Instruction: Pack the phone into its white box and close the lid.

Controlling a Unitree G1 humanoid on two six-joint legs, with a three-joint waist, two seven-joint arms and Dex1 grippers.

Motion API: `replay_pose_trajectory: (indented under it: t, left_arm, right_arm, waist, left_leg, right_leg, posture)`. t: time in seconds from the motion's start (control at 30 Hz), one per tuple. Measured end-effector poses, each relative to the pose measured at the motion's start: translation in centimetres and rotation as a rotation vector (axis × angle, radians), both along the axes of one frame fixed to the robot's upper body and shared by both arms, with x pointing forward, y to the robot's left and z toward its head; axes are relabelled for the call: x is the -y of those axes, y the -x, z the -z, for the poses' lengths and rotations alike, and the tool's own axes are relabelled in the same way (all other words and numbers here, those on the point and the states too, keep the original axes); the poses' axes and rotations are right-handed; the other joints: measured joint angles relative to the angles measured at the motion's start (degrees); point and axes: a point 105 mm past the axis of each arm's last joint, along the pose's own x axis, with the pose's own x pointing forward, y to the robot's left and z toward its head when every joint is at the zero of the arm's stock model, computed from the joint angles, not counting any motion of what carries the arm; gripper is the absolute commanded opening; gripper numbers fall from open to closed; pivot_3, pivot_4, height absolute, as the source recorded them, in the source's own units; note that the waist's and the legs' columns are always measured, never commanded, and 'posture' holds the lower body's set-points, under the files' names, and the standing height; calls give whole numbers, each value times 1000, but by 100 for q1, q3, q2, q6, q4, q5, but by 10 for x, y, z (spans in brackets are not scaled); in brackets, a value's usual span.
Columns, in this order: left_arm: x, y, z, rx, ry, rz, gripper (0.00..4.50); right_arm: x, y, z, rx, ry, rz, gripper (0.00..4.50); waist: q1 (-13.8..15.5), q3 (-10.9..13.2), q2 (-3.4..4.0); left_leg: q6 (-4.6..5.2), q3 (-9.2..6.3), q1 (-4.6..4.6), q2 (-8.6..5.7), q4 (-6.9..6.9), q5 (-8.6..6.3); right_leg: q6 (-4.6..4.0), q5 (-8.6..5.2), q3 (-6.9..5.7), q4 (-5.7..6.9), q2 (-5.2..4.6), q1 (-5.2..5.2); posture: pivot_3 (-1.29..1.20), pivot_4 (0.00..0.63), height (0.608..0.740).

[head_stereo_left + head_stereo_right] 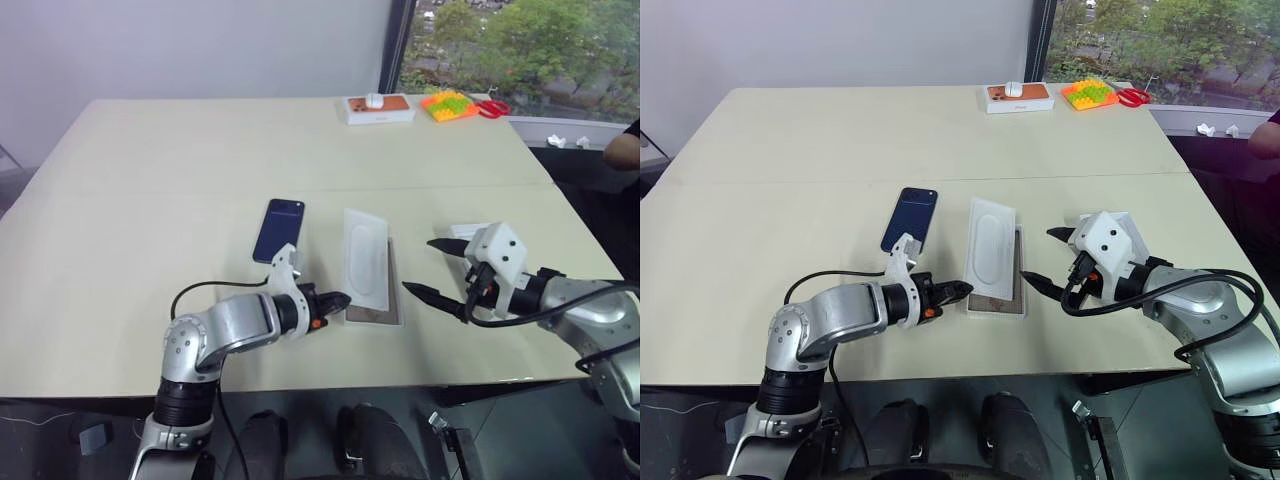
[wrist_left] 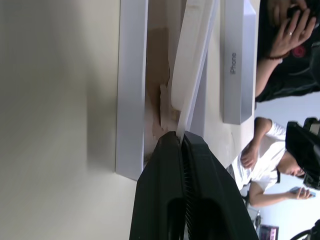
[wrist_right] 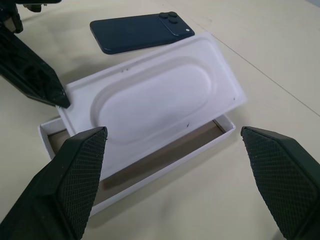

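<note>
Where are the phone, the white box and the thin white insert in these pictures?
phone (image 3: 135, 32), right wrist view, middle of its dark blue back.
white box (image 3: 220, 131), right wrist view, its side wall near a corner.
thin white insert (image 3: 155, 100), right wrist view, inside its oblong recess.

one phone (image 1: 279, 230), one white box (image 1: 375, 313), one insert (image 1: 365, 262), one lid (image 2: 239, 60), one scissors (image 1: 491, 107)

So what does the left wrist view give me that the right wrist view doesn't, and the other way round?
Left wrist: the lid beside the white box, people behind, the left gripper pinching the edge of the thin white insert. Right wrist: the phone flat on the table, the right gripper open. Both: the insert tilted over the white box.
</note>
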Motion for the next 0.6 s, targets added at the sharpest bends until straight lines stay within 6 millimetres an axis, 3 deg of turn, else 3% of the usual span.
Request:
replay_pose_trajectory:
  t: [0.23,0.4,0.47,0.53,0.6]
  left_arm:
    - [-12,5,-4,88,2,103,4446]
    - [-48,7,-24,221,-49,262,4446]
    - [-74,1,-32,241,-132,274,4446]
    - [-98,-9,-54,318,-191,234,4500]
    - [-109,-14,-67,421,-239,217,4500]
  right_arm:
    - [-5,-1,1,3,-1,-11,4500]
    - [-8,-5,-1,14,-12,-12,4500]
    - [-11,-8,-1,19,-1,-16,4500]
    - [-11,-10,2,6,5,-12,3932]
    - [-17,-13,4,-2,0,-19,3160]
  waist:
    - [-14,0,0]
    - [-12,3,9]
    - [-29,16,-3]
    - [-23,21,0]
    - [-18,24,12]
  left_leg:
    - [0,-1,3,2,-3,0]
    - [-7,-1,22,5,-6,4]
    - [-7,-3,14,7,-5,4]
    - [-6,-4,6,8,-7,4]
    - [-6,0,0,6,-13,4]
  right_leg:
    - [-1,-1,-2,-1,9,-1]
    - [-5,-2,-15,-3,10,-11]
    - [-12,-6,-15,-7,11,-18]
    - [-28,-5,-15,-17,10,-22]
    - [-31,-2,-13,-37,5,-22]
  posture:
    - [0,150,740]
    - [0,150,740]
    - [0,150,740]
    - [0,150,740]
    - [0,150,740]
